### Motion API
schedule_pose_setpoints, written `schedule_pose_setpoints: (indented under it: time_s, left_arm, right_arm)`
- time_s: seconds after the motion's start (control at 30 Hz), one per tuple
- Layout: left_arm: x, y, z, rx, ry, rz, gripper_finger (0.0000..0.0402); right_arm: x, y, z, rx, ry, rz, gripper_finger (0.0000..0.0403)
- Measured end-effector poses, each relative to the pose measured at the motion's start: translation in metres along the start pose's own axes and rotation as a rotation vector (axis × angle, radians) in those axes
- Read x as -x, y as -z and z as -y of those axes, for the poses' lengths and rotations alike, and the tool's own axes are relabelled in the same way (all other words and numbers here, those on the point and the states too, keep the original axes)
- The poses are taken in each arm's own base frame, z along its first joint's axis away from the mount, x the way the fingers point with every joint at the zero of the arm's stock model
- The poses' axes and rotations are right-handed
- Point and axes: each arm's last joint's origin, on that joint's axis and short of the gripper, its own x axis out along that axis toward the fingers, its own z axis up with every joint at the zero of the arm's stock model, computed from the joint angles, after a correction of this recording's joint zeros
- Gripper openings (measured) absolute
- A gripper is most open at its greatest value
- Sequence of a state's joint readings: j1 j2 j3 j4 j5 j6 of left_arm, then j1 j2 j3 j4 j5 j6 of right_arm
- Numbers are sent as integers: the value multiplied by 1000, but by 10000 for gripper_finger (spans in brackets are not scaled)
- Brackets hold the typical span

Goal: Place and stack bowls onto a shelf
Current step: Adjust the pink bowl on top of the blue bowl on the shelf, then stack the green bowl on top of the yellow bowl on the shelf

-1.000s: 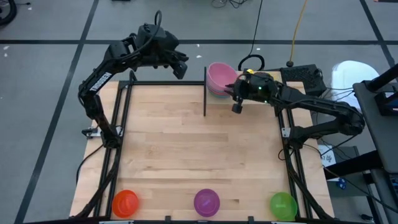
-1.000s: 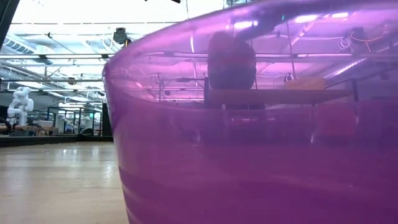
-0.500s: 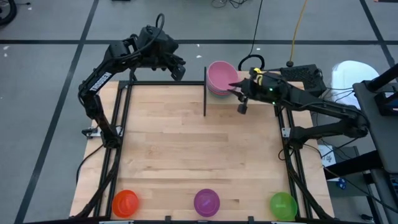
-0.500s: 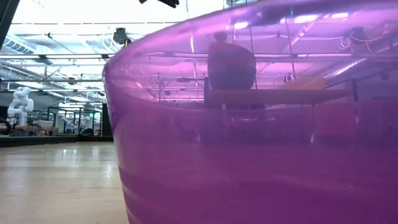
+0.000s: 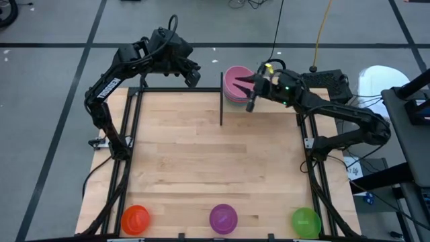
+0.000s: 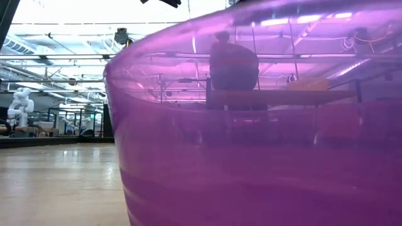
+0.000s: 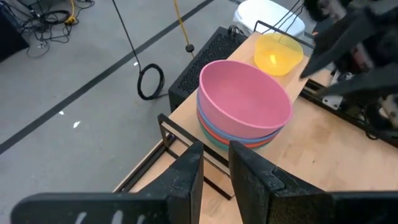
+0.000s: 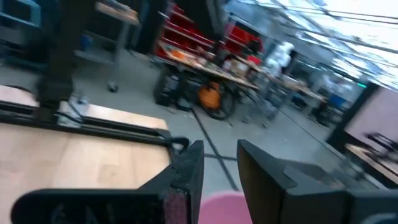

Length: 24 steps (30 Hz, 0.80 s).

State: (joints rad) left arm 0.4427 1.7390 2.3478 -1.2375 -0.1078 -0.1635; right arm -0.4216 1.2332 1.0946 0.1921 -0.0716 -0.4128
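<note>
Purple bowl [image 6: 264, 125] filling the low view, blocking most of the desk [image 5: 215, 168]. Right hand [image 5: 250, 94] at pink bowl stack [image 5: 235, 84], upper centre, fingers slightly apart, empty; left hand [image 5: 193, 72] at upper left, likewise slightly open and empty.

The tabletop [image 5: 215, 154] carries three bowls along its near edge, well apart: orange [image 5: 135, 218], purple [image 5: 223, 218], green [image 5: 306, 221]. At the far edge, the shelf [image 7: 323, 146] bears a pink-topped stack [image 5: 236, 84] and a yellow bowl [image 7: 277, 53].

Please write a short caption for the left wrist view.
Left gripper faces stacked bowls, pink bowl on top, yellow bowl behind.
</note>
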Motion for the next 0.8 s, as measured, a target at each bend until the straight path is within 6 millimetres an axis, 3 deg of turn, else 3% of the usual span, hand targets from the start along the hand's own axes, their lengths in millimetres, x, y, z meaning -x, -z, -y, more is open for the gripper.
schedule_pose_setpoints:
  time_s: [0.3,0.47,0.63,0.8]
  left_arm:
    - [0,0,0,30,0,-1,81]
    - [0,0,0,45,0,-2,81]
    - [0,0,0,45,0,-2,81]
    - [0,2,1,4,0,-16,81]
  right_arm:
    - [-46,47,-1,-87,-83,-50,89]
    - [-57,66,0,-143,-82,-107,89]
    - [-48,51,4,-117,-66,-49,89]
    - [-11,13,7,-113,-104,26,89]
